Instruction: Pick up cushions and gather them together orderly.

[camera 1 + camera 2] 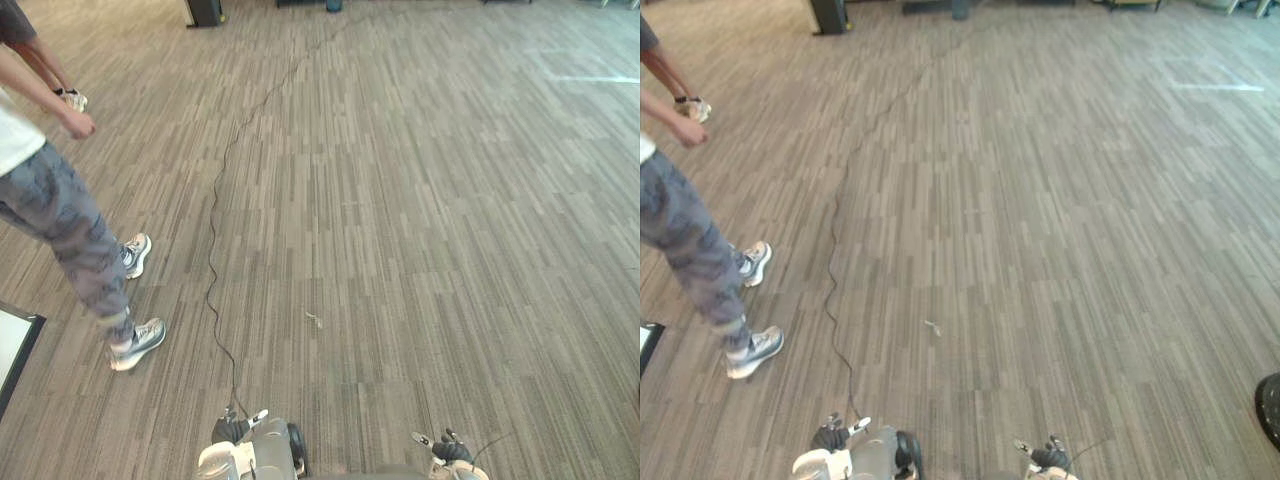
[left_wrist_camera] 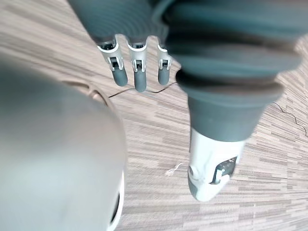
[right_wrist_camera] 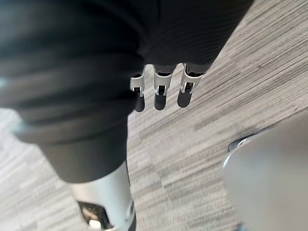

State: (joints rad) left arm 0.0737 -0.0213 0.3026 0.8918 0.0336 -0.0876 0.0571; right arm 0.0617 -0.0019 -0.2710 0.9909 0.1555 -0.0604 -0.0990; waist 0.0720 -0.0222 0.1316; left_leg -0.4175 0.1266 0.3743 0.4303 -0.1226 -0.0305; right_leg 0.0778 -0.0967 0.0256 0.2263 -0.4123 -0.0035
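Left hand (image 2: 139, 77) and right hand (image 3: 160, 97) hang low, on the robot's side of the pale scrap (image 1: 314, 319) on the carpet (image 1: 450, 200). Fingers straight and slack, holding nothing; probably idle for walking. Person (image 1: 70, 230) left of scrap. I judge the cushions lie farther off.

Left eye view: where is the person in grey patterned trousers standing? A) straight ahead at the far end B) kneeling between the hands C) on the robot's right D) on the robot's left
D: the person in grey patterned trousers and white trainers stands upright at the view's left edge, which is the robot's left, on the grey striped carpet.
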